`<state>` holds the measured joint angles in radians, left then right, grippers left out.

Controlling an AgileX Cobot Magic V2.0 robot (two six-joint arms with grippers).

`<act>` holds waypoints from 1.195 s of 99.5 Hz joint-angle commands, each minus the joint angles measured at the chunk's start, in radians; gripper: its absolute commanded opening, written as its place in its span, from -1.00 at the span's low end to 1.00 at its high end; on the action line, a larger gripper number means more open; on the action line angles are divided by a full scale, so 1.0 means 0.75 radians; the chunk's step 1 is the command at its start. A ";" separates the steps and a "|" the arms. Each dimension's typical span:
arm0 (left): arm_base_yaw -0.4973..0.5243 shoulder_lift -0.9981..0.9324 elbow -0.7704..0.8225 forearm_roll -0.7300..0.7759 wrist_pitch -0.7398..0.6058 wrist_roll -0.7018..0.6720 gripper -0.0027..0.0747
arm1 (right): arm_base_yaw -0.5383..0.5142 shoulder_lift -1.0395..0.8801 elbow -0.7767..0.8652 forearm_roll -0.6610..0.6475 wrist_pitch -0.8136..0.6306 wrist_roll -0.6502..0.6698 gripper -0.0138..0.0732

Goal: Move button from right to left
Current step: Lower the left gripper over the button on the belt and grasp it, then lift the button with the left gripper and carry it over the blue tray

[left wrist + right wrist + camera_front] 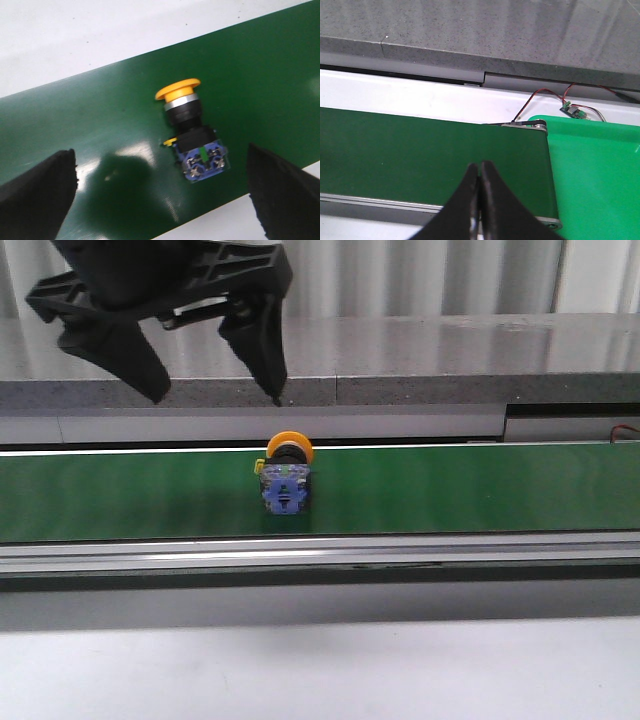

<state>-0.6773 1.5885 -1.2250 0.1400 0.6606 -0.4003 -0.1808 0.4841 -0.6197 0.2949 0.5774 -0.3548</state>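
Observation:
The button [284,476] lies on its side on the green conveyor belt [450,490], orange-yellow cap toward the back, blue base toward the front. In the left wrist view the button [192,135] lies between the two black fingertips [37,200], nearer one of them. My left gripper [215,390] is open and empty, hanging above the belt, up and to the left of the button. My right gripper [480,167] is shut and empty over the belt's right end; it does not show in the front view.
A grey stone ledge [420,360] runs behind the belt. A metal rail [320,555] runs along the belt's front edge. A bright green tray [595,170] stands just past the belt's right end, with a small circuit board and red wires [575,111] behind it.

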 commanded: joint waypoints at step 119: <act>0.030 -0.016 -0.053 0.185 0.171 0.006 -0.98 | 0.003 0.000 -0.037 0.003 -0.088 -0.009 -0.84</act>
<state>-0.6782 1.6851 -1.2490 0.2514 0.7816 -0.4064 -0.1808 0.4841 -0.6197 0.2949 0.5774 -0.3548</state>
